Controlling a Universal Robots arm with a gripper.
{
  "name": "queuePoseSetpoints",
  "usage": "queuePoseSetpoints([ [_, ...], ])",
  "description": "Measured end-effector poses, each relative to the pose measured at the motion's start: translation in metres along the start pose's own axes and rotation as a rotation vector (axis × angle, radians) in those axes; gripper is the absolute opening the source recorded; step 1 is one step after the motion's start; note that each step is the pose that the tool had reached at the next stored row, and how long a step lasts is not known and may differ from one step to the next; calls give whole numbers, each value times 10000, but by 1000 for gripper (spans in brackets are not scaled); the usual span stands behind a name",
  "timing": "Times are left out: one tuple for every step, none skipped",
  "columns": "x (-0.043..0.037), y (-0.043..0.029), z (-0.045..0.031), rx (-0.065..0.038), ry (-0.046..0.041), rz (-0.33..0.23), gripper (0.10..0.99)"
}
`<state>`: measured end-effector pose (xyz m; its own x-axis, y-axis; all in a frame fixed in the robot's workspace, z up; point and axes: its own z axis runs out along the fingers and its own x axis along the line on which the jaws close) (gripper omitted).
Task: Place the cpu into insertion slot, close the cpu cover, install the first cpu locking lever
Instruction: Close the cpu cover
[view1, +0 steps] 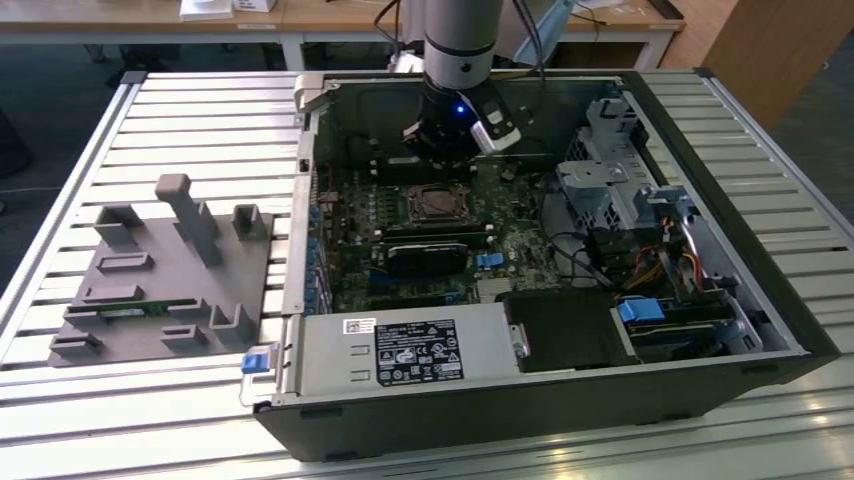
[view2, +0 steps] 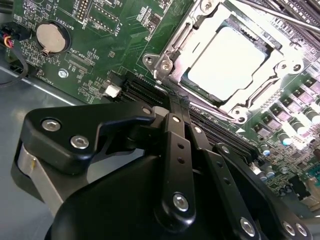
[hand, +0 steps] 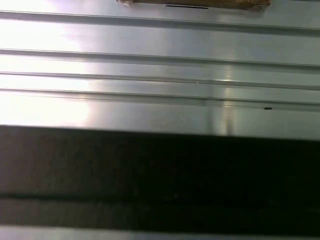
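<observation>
Pale silver-grey square cpu (view2: 231, 61) already sits in the silver-rimmed square insertion slot (view2: 176, 46) on the green motherboard (view2: 95, 45), thin silvery cover frame (view2: 272, 82) around it. Black gripper (view2: 176, 102) hovers just beside the socket, jaws pressed together, holding nothing. Chip likely light, rigid, fragile: edges only.

— What carries it all?
— A desk (view1: 200, 110) of silvery ribbed slats.
— What lies directly on it?
— An open computer case (view1: 534, 400), and a grey holder block (view1: 160, 290) beside it, toward the exterior view's left.
</observation>
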<state>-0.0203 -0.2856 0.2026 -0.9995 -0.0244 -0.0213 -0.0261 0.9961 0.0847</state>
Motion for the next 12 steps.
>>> queuePoseSetpoints([
  [0,0,3,1,0,0,106],
  [0,0,6,3,0,-1,106],
  [0,-1,10,7,0,-1,106],
  [-1,-1,13,11,0,-2,106],
  [0,-1,16,16,1,-2,106],
  [0,-2,18,20,2,-3,106],
  [0,-2,19,26,3,-2,106],
  [0,-2,22,29,3,-1,106],
  [-1,-2,24,34,3,-1,106],
  [-1,-2,25,43,5,-2,106],
  [0,-2,25,52,7,-2,106],
  [-1,-2,25,57,8,-2,106],
])
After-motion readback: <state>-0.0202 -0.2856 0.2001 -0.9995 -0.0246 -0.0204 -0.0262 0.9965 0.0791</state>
